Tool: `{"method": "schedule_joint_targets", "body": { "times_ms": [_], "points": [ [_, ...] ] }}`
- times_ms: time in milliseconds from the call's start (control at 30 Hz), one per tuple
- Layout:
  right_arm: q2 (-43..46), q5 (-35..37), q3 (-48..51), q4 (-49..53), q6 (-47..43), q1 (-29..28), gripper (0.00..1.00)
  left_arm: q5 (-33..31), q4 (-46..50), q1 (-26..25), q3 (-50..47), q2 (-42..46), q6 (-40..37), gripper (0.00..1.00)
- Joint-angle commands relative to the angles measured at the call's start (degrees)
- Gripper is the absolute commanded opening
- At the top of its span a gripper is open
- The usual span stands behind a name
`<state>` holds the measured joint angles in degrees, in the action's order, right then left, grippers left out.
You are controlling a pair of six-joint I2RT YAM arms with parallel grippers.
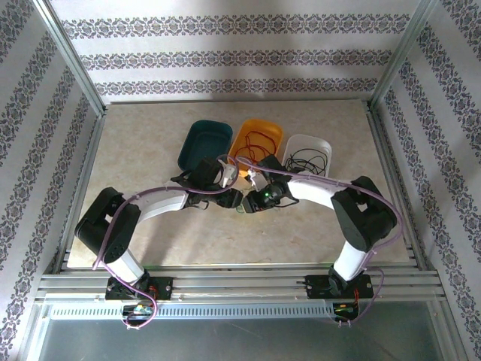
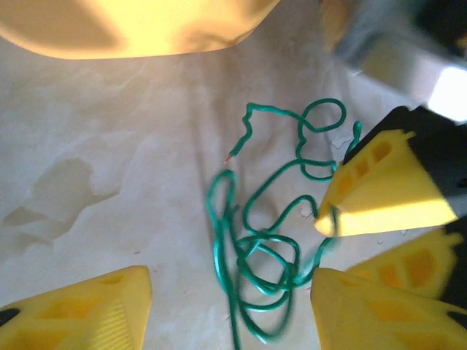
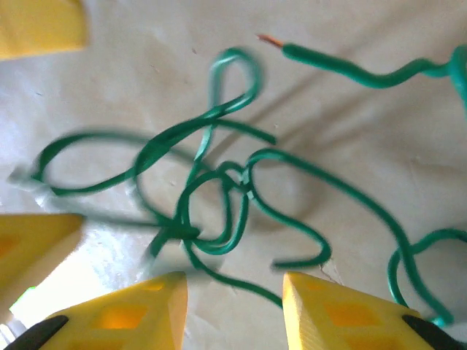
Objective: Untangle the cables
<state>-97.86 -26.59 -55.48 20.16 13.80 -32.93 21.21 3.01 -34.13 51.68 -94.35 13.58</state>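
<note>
Top view first: the left gripper [image 1: 228, 197] and the right gripper [image 1: 255, 198] are nose to nose, low over the table [image 1: 143, 150], just this side of the orange tray [image 1: 267, 131]. The red cable [image 1: 255, 143] sits coiled in that tray, the black cable [image 1: 308, 159] in the white tray [image 1: 323, 141], and a teal tray [image 1: 204, 143] stands alongside. The top is pale and marbled, with patterned walls on three sides and bare surface out to both flanks, so there is room to draw a strand sideways.

Left wrist now: the green cable [image 2: 266, 255] lies loose on the table, a knot of loops dead ahead between the spread fingers [image 2: 95, 313], nearer the right-hand one. Nothing is gripped. Its free end runs away toward the orange tray and kinks there. The other arm's fingertip comes in from the right at the outer loop. Whether it touches, I cannot tell.

Right wrist: the fingers [image 3: 350, 313] are parted here too. One strand crosses the gap between them, unpinched, and the knot sits just ahead, left of centre. The free end lies across the top, running sideways.

My read: the right gripper is the nearer one, already straddling a strand. The next move turns on closing there and pulling away from the knot.
</note>
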Motion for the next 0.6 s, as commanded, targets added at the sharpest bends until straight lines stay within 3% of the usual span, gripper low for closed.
{"method": "schedule_joint_targets", "body": {
  "times_ms": [0, 200, 400, 567],
  "points": [
    [4.61, -1.49, 1.24, -3.15, 1.75, 1.42, 0.41, 2.17, -4.75, -0.15, 1.4, -1.57, 2.59, 0.59],
    [10.8, -0.46, 3.17, -5.18, 4.8, 4.57, 0.43, 2.03, -4.86, -0.03, 3.13, -4.04, 2.81, 0.56],
    [12.82, 8.5, 5.19, -2.72, 5.96, 6.1, 0.43, -0.31, -2.71, -0.06, 4.44, -5.11, 2.21, 0.54],
    [15.34, 11.42, 8.7, -5.23, 8.63, 7.0, 0.43, -7.56, -6.92, -0.15, -1.7, 4.33, 2.12, 1.0]
  ]
}}
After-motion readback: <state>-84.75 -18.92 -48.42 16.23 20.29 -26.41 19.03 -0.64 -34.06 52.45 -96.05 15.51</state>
